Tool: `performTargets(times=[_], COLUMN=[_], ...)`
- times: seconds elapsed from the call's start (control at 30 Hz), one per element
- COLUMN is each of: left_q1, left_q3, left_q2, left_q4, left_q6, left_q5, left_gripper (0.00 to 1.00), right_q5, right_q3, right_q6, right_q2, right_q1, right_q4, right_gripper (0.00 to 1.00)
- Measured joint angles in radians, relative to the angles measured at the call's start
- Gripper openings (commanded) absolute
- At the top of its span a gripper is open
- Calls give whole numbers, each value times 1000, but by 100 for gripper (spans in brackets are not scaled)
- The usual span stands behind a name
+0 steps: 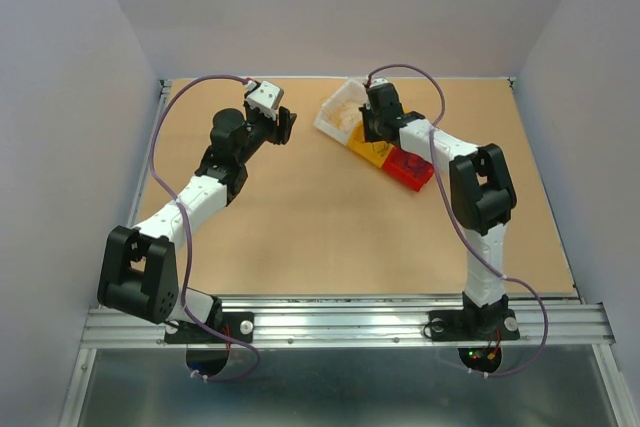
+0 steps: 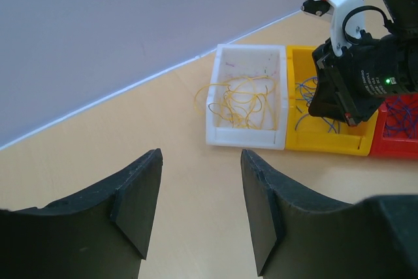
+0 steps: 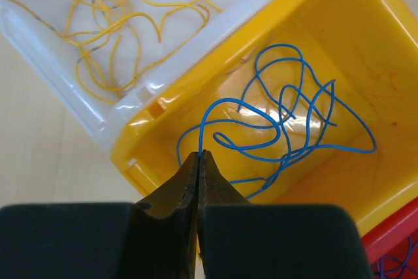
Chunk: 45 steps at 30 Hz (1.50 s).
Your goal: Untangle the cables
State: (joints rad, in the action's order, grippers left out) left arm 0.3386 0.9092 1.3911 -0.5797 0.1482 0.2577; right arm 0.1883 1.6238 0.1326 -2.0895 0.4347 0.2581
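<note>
The right gripper's [image 3: 198, 161] jaws were pressed flat together, and a strand of the blue cables [image 3: 287, 115] ran straight into their tips, so I took it to be nipped there. That bunch lay as a loose knot of loops in the yellow bin [image 3: 366, 44]. In the white bin [image 3: 196, 31] just to its left lay the yellow cables [image 3: 117, 24], sprawled and crossing one another, a few loops spilling over the rim. On the right a red bin [image 1: 410, 169] held a few more dark strands.

Well off to the left, the left gripper [image 2: 200, 161] hung over the bare worktop [image 1: 300, 217] with its jaws wide and nothing between them, facing the row of bins.

These cables looked nearly weightless and quite limp, springy enough to hold their curls. One would come up easily, but it might drag its neighbours along where loops interlock. I would take a strand near a free end, not mid-loop, and draw it out slowly. Being so thin, it could slip from the jaws.
</note>
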Motion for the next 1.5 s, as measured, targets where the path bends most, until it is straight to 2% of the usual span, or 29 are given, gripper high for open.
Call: performTargets(times=[0.13, 0.17, 0.23, 0.3, 0.37, 0.43, 0.5, 0.53, 0.57, 0.63, 0.73, 0.77, 1.0, 1.2, 1.33, 1.5], left_q1=[0, 0, 0, 0, 0, 0, 0, 0, 0, 0, 0, -1, -7, -35, -61, -61], left_q3=[0, 0, 0, 0, 0, 0, 0, 0, 0, -6, -29, -47, -170, -430, -611, -725], left_q2=[0, 1, 1, 1, 1, 1, 0, -2, -5, -26, -76, -116, -329, -600, -830, -1035], left_q4=[0, 0, 0, 0, 0, 0, 0, 2, 5, 11, 16, 16, -6, -35, -57, -89], left_q6=[0, 0, 0, 0, 0, 2, 7, 11, 14, 24, 30, 31, 19, -32, -45, -21], left_q5=[0, 0, 0, 0, 0, -3, -15, -33, -47, -93, -140, -155, -198, -367, -395, -291], left_gripper=[62, 62, 62, 63, 63, 63, 70, 89, 97, 99, 99, 99, 99, 99, 99, 98], right_q5=[-1, -1, 0, 3, 3, 6, 13, 16, 21, 21, 14, 8, -37, -36, -30, -31], right_q3=[-2, -2, 3, 5, 5, 5, 5, -6, -30, -145, -304, -377, -708, -1071, -1218, -1324], right_q6=[32, 39, 50, 56, 63, 66, 69, 68, 68, 66, 63, 61, 67, 108, 146, 186], right_q2=[0, 0, -12, -29, -40, -39, -32, -19, 5, 111, 284, 389, 785, 1175, 1359, 1444], right_q1=[-32, -46, -62, -72, -74, -73, -72, -69, -67, -67, -66, -66, -66, -65, -65, -65], right_q4=[2, 2, 0, -4, -5, 3, 2, -6, -19, -67, -140, -171, -359, -463, -510, -549], right_gripper=[2, 7, 29, 39, 43, 60, 73, 83, 86, 97, 100, 100, 100, 100, 100, 100])
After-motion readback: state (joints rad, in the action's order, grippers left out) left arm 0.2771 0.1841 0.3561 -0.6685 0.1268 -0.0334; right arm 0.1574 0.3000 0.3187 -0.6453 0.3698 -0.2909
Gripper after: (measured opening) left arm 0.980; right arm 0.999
